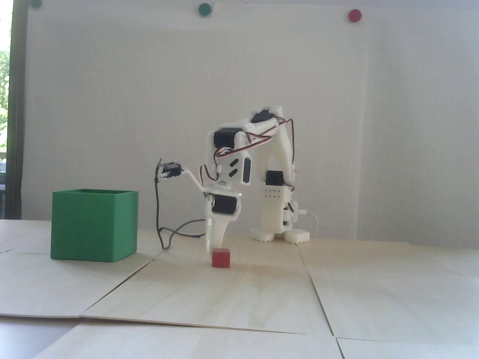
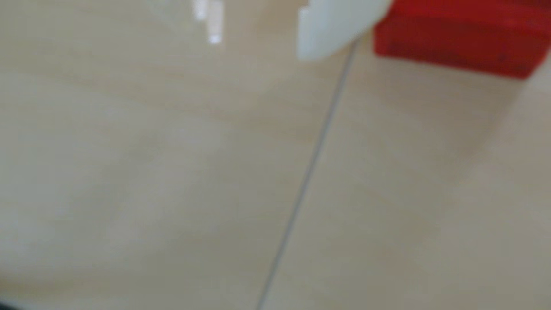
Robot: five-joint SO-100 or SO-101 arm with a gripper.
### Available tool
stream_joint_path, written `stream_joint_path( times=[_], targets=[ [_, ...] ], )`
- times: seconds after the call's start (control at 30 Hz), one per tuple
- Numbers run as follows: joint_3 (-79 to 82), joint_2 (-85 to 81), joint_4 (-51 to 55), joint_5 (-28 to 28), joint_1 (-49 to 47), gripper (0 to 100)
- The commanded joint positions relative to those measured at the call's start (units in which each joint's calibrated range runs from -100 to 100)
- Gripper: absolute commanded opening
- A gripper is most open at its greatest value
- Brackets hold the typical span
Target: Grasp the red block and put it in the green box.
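In the fixed view the red block [image 1: 220, 258] sits on the pale wooden table [image 1: 262, 299], near its middle, well apart from the green box [image 1: 93, 224] toward the table's left edge. The gripper [image 1: 209, 245] points down just behind the block's left top corner; whether its fingers are apart or together cannot be told. The wrist view is blurred: the block [image 2: 459, 35] is cut off at the top right corner, beside a white fingertip [image 2: 325, 32].

No text, label, brand or number can be read in either view; a small dark mark on the white arm [image 1: 223, 182] is too blurred to make out.
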Motion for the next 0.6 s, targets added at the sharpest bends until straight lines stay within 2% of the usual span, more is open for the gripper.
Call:
stream_joint_path(
  times=[0.0, 0.17, 0.33, 0.57],
  targets=[
    [-1.07, -12.55, 1.42, 0.11, -2.38, 10],
    [-0.36, -18.39, 7.82, 0.73, -4.15, 10],
    [-0.99, -19.34, 8.08, 6.66, -6.57, 10],
    [-0.36, -19.42, 7.91, 10.41, -7.93, 10]
  ],
)
